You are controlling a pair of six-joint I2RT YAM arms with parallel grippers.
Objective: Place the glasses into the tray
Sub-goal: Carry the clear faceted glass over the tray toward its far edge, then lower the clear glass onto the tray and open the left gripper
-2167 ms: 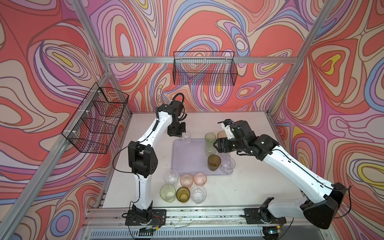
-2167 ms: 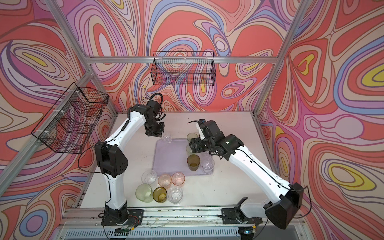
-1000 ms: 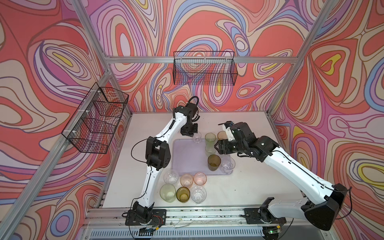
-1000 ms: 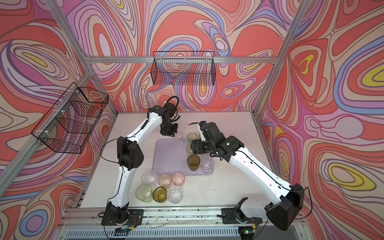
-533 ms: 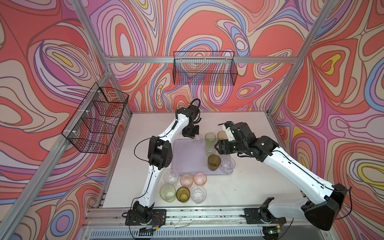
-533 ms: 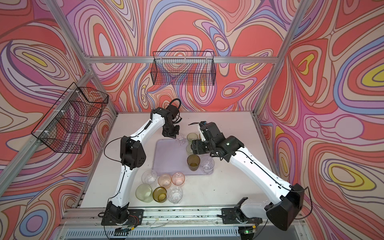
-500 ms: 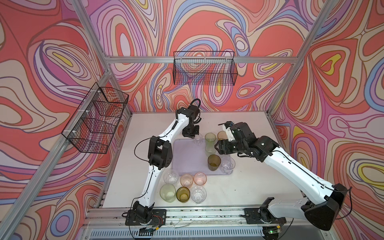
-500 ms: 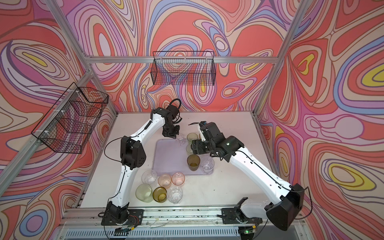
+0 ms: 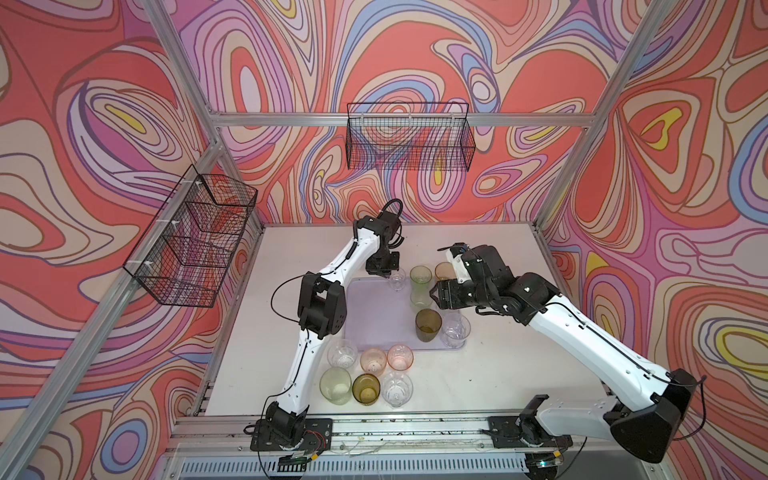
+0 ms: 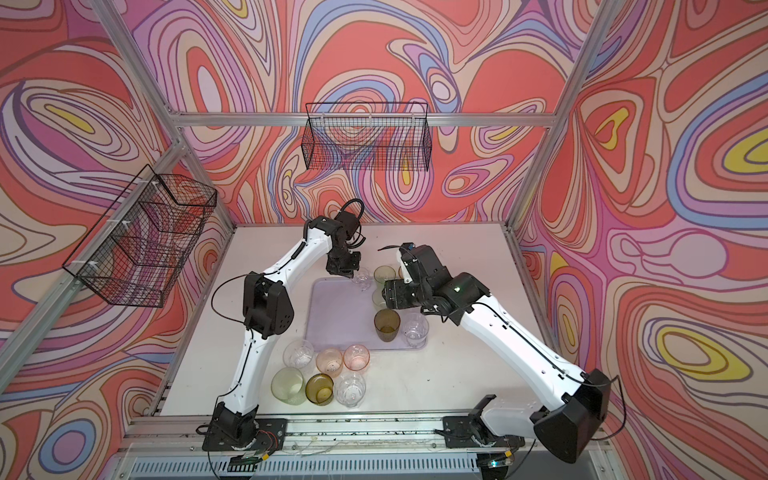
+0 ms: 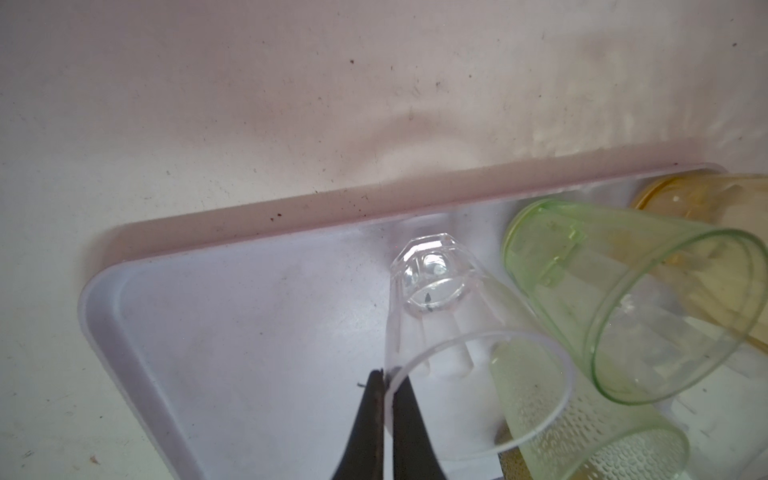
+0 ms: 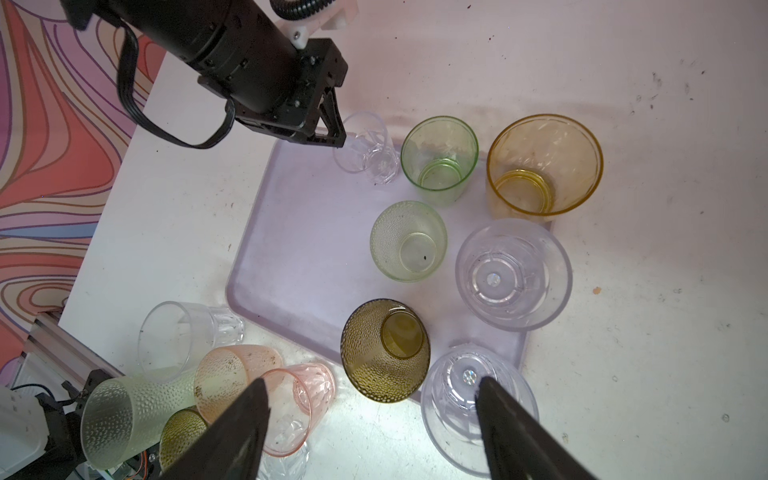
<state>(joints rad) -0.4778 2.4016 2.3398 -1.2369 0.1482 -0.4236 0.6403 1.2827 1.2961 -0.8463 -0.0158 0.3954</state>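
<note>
No text, label, brand or number can be read anywhere: not on the glasses (image 12: 409, 243), the tray (image 12: 299, 257), the wire baskets (image 9: 409, 143), the left arm (image 9: 340, 261) or the right arm (image 9: 582, 332). A small pale mark on the right arm's black joint is too small to make out.

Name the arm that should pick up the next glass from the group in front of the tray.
Right, I'd say. The right gripper hangs open and empty over the tray, nearer the group of glasses. The left gripper is shut on the rim of the clear glass at the far edge.
</note>
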